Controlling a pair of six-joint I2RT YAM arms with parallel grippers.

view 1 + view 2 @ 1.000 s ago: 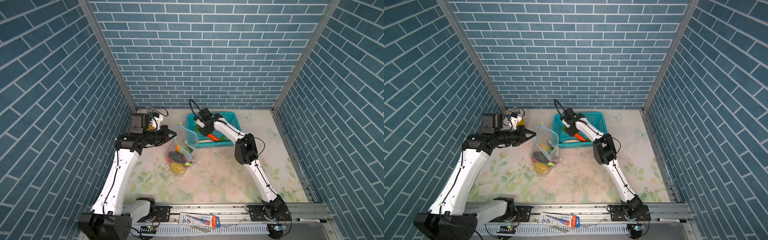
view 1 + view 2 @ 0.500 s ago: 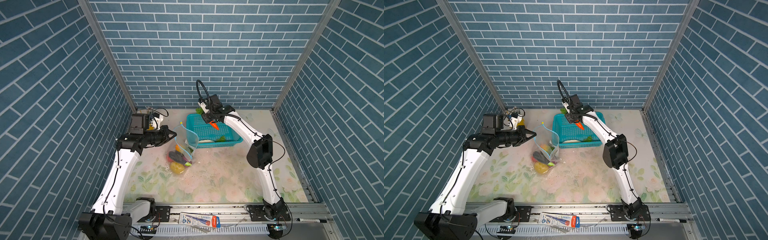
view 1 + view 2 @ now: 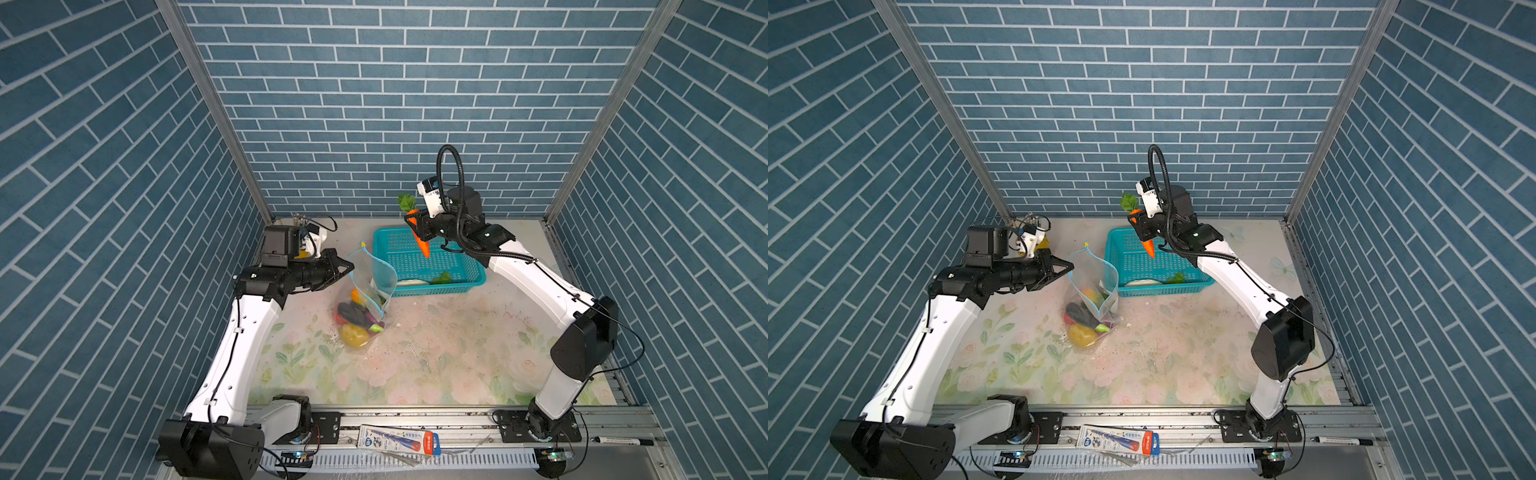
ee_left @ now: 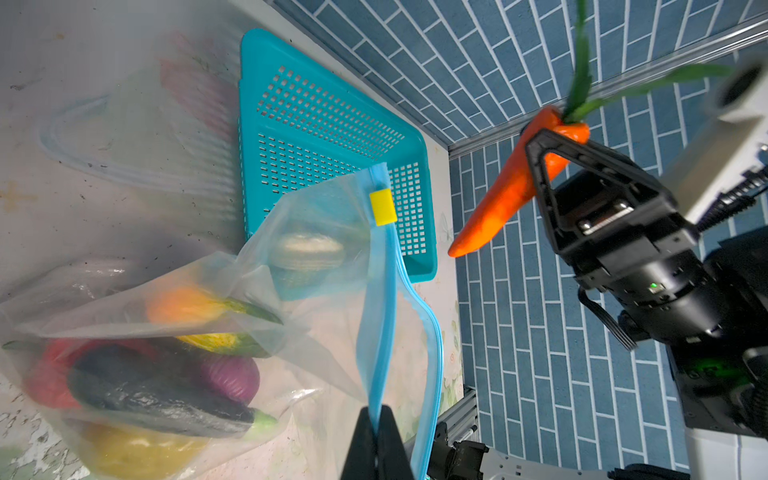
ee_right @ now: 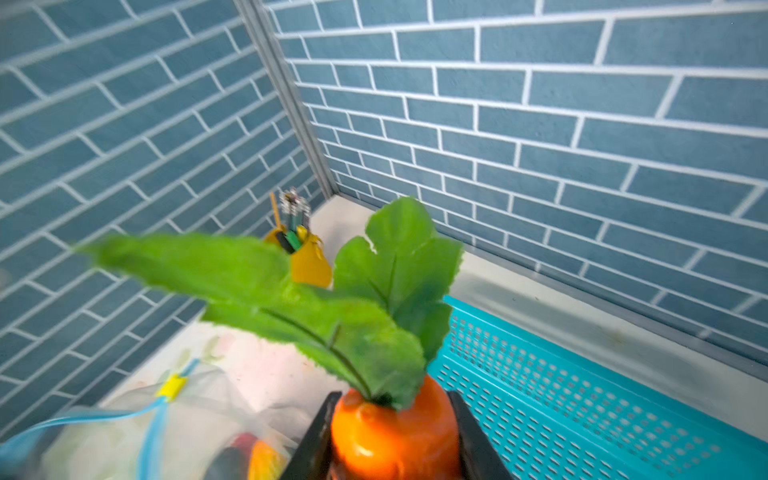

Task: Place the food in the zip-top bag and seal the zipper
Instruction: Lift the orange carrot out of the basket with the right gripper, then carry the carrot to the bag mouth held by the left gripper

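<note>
Two arms are busy here. The right gripper [image 3: 417, 227] is squeezing an orange carrot [image 3: 422, 246] near its top, just under the green leaves. The carrot hangs in the air over the back corner of the teal basket [image 3: 465, 286] and touches nothing below. Its long body stands almost straight up and down, pointy end down, leaning a little.

The left gripper [image 4: 376, 419] is pinched tight on the light-blue zipper [image 4: 380, 291]. It holds one lip of the clear zip-top bag [image 3: 371, 277] up, so the mouth gapes open. The yellow slider [image 4: 382, 207] sits at the far end of the strip.

The open mouth lies lower than the carrot, off toward the left arm and just beside the basket. I think the carrot has to go that way, then down, tip first.

A dark eggplant [image 3: 357, 313] and a yellow potato [image 3: 353, 336] lie in the bag. A white radish [image 3: 411, 282] and a green leafy piece [image 3: 442, 277] wait in the basket.
</note>
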